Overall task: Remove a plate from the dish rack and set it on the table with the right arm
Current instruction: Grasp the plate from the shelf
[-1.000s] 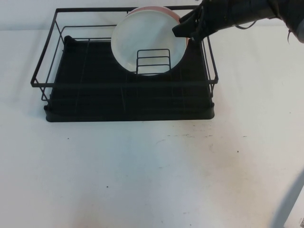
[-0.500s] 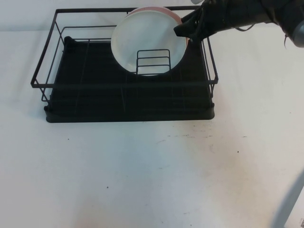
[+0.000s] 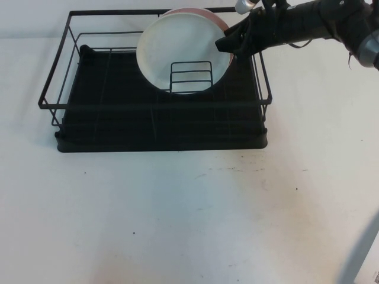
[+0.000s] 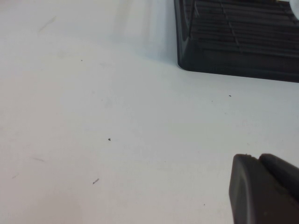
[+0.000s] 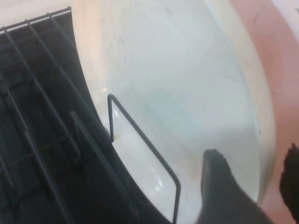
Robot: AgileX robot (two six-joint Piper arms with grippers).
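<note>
Diffuse light is falling evenly — a pale grey post (image 3: pixel 361 257) is leaning into view near the frame's corner.

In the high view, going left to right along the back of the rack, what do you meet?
Dish rack left wall → white plate, propped upright behind the small wire holder → right gripper at the plate's right edge, jaws apart → right arm. The left gripper is outside this view.

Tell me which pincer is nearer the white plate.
Right. The right pincer straddles the white plate's right rim; the left pincer hangs over bare table, away from it.
</note>
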